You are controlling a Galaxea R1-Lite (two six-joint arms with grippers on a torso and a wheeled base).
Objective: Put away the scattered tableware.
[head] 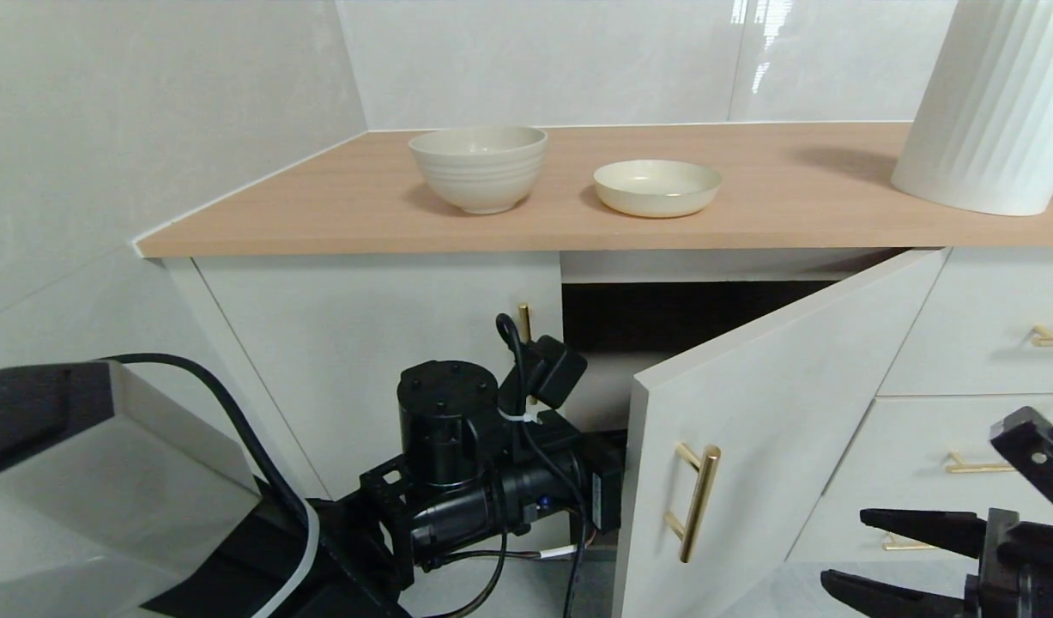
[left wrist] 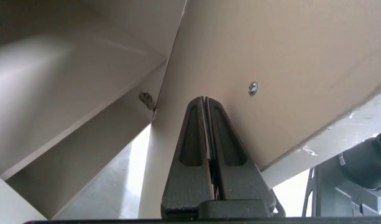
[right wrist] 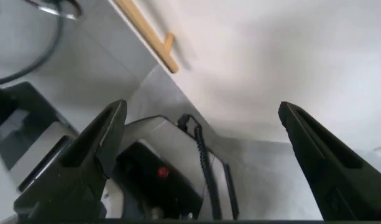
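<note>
A cream ribbed bowl (head: 479,167) and a shallow cream dish (head: 657,186) stand side by side on the wooden countertop (head: 320,206). Below them a white cabinet door (head: 775,412) with a gold handle (head: 696,500) hangs partly open. My left arm (head: 492,463) is low in front of the cabinet, its end behind the door's free edge. In the left wrist view my left gripper (left wrist: 206,102) is shut on nothing, its tips at the door's inner face (left wrist: 289,56) beside a screw (left wrist: 253,88). My right gripper (head: 845,548) (right wrist: 201,109) is open and empty, low at the right, outside the door.
A tall white ribbed vessel (head: 994,103) stands on the counter's right end. White drawers with gold handles (head: 977,466) lie right of the open door. The cabinet's dark opening (head: 663,318) sits under the dish. Walls close off the left and back.
</note>
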